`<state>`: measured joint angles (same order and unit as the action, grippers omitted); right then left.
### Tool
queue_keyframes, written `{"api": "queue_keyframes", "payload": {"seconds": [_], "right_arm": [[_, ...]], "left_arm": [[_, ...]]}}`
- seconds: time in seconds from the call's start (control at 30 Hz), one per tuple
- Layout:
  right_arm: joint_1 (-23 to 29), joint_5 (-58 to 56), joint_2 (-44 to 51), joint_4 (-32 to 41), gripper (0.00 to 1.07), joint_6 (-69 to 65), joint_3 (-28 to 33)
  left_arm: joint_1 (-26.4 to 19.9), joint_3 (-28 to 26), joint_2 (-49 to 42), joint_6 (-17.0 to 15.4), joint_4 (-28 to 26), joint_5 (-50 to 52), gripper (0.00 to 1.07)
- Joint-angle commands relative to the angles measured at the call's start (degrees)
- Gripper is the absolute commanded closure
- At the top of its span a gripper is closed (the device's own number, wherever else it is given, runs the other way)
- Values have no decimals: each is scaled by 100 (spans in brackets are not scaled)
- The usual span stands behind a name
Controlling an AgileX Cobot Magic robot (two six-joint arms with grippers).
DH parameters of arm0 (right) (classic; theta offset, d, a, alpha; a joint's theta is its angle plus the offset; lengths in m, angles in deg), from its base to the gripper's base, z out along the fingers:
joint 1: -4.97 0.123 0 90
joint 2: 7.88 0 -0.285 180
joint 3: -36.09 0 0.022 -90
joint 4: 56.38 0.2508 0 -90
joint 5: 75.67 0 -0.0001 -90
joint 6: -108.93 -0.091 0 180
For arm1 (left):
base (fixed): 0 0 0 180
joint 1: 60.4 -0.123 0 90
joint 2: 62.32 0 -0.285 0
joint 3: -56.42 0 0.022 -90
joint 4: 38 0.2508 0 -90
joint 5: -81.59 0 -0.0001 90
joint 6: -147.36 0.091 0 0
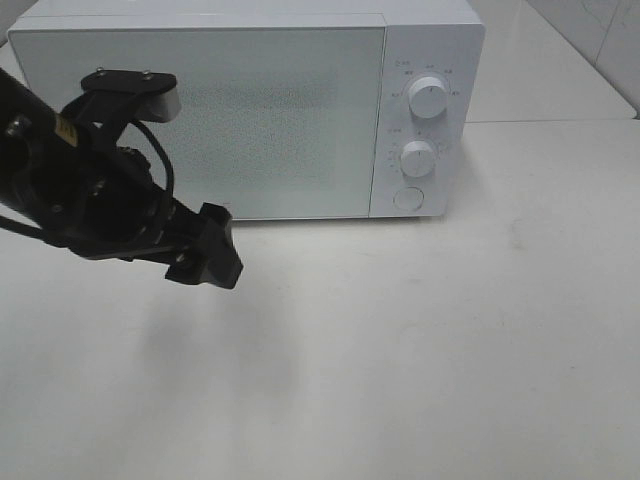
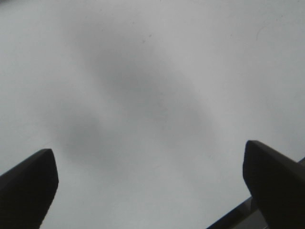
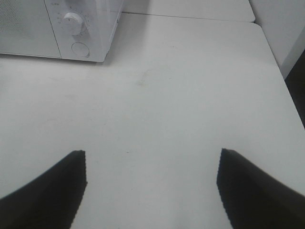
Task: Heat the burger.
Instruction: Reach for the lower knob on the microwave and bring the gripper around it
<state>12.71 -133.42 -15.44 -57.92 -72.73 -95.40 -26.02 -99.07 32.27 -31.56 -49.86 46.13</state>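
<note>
The burger is not showing in any of the three views, so I cannot tell where it is sitting. It may be lying behind the closed, speckled frosted door of the boxy white microwave oven [image 1: 200, 120], which is standing at the back of the smooth white table [image 1: 450, 330], but the door is giving nothing away. The black left gripper [image 1: 205, 258] is hovering above bare table just in front of the oven door, with its fingers spread wide and nothing between them. The black right gripper [image 3: 151, 153] is out of the high view. Its own camera is showing its two fingers released and apart over empty tabletop, with the oven's lower white dial [image 3: 72, 22] and round door button [image 3: 80, 49] well ahead of it. Judging from the task alone, a burger is going to handle as a light, soft stack: the bun is likely to squash under a hard pinch, the layers are prone to sliding over one another, and a shiny crown is offering poor purchase. A gentle, wide grip across the sides, low enough to catch the bottom bun and hold the stack together, is looking like the safest hold, with the burger kept level. If it is already inside, the dials are probably what is needing attention next.
</note>
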Motion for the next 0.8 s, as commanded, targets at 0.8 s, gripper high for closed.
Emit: {"api": "queue_keyframes", "payload": {"seconds": [0.8], "right_arm": [[-40, 80, 183, -23, 34, 40, 17]], "left_arm": [[-3151, 275, -2997, -172, 487, -2693, 8]]}}
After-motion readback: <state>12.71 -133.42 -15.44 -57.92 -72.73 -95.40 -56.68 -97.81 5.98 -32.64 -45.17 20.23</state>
